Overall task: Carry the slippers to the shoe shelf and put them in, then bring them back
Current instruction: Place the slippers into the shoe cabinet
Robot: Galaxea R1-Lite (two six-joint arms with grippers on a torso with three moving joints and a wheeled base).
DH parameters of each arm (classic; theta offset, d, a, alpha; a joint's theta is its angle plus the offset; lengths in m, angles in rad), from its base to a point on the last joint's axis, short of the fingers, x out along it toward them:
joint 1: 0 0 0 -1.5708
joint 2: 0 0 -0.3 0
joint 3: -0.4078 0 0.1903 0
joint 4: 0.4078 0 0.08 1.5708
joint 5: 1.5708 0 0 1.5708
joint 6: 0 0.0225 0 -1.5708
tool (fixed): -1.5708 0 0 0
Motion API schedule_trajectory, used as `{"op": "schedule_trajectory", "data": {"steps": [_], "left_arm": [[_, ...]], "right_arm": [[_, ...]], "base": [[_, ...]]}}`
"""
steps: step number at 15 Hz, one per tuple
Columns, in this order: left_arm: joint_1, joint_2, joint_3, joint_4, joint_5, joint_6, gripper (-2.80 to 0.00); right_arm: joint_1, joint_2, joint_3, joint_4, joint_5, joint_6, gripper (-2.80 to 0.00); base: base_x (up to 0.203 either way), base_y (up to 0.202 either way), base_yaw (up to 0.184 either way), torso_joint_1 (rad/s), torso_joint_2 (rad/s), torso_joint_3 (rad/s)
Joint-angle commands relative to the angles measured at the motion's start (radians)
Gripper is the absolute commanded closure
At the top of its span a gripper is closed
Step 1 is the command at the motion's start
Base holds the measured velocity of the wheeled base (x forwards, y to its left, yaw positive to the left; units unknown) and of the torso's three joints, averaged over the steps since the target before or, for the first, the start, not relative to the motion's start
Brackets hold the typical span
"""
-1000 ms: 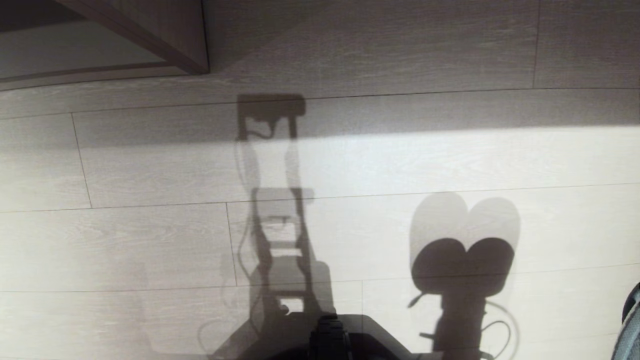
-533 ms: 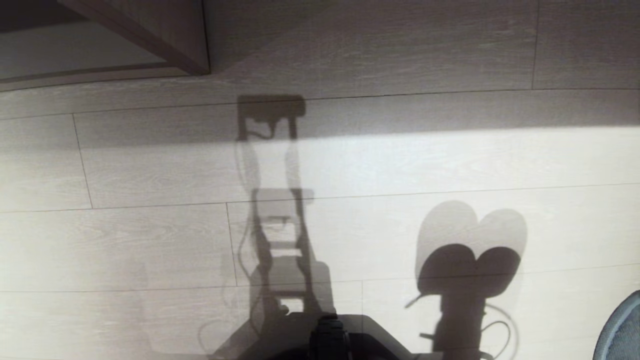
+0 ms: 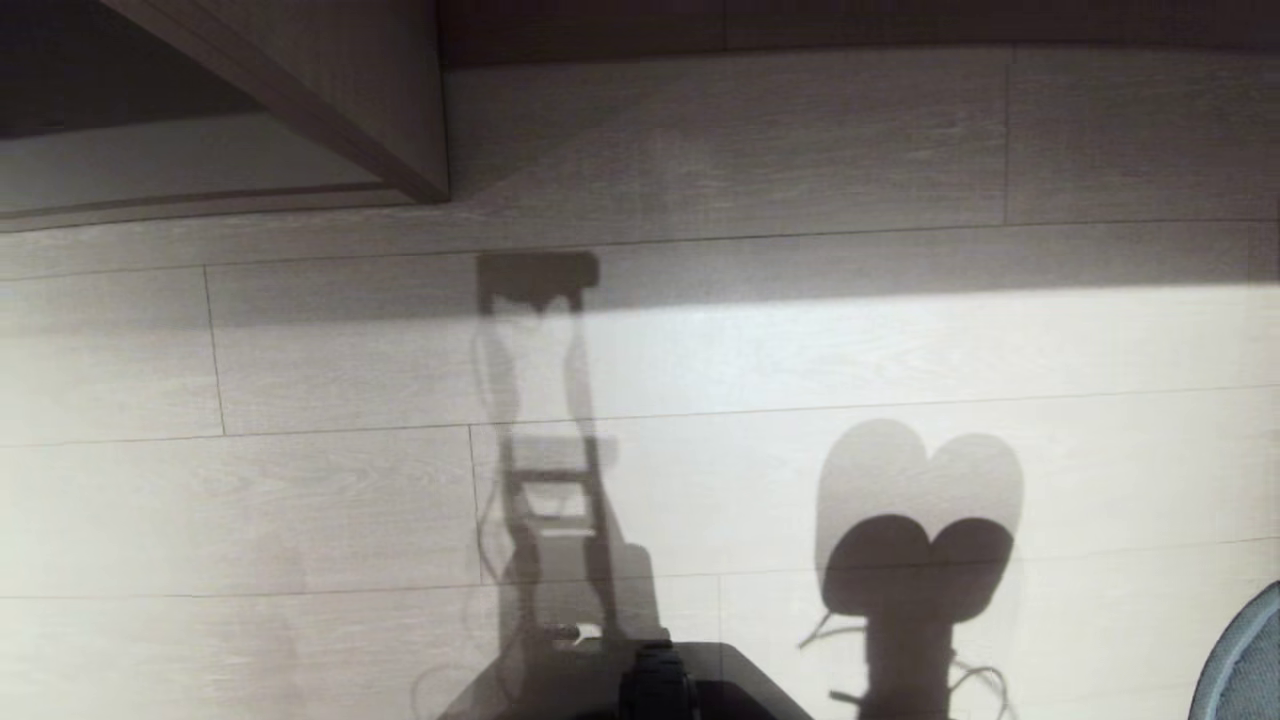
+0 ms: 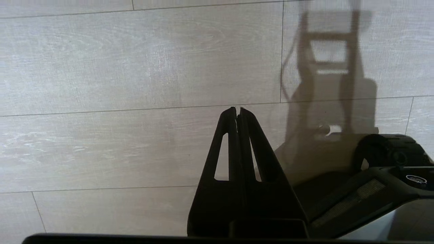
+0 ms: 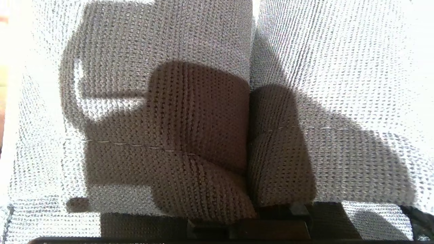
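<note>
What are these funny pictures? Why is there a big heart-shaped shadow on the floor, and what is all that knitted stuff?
A robot with two arms took these. One camera sits on its head and looks down at the wooden floor. The heart shape is the shadow of two slippers held side by side. A camera on the right wrist looks straight at the slippers, so their grey woven fabric fills the picture. The right gripper itself is hidden beneath them. A blue-grey edge of them peeks into the head view. A camera on the left wrist shows the left gripper, shut and holding nothing. The wooden corner up top is the shoe shelf.
</note>
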Motion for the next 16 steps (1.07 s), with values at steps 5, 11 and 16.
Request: {"op": "schedule_trajectory", "data": {"steps": [5, 11, 16], "left_arm": [[0.000, 0.002, 0.002, 0.000, 0.000, -0.001, 0.00], [0.000, 0.002, 0.002, 0.000, 0.000, -0.001, 0.00], [0.000, 0.000, 0.002, 0.000, 0.000, -0.001, 0.00]], "right_arm": [[0.000, 0.001, 0.002, 0.001, 0.000, -0.001, 0.00], [0.000, 0.001, 0.002, 0.001, 0.000, -0.001, 0.00], [0.000, 0.001, 0.002, 0.001, 0.000, -0.001, 0.00]], "base": [[0.000, 0.000, 0.000, -0.001, 0.00, 0.204], [0.000, 0.000, 0.000, 0.003, 0.00, 0.200], [0.000, 0.000, 0.000, 0.003, 0.00, 0.205]]}}
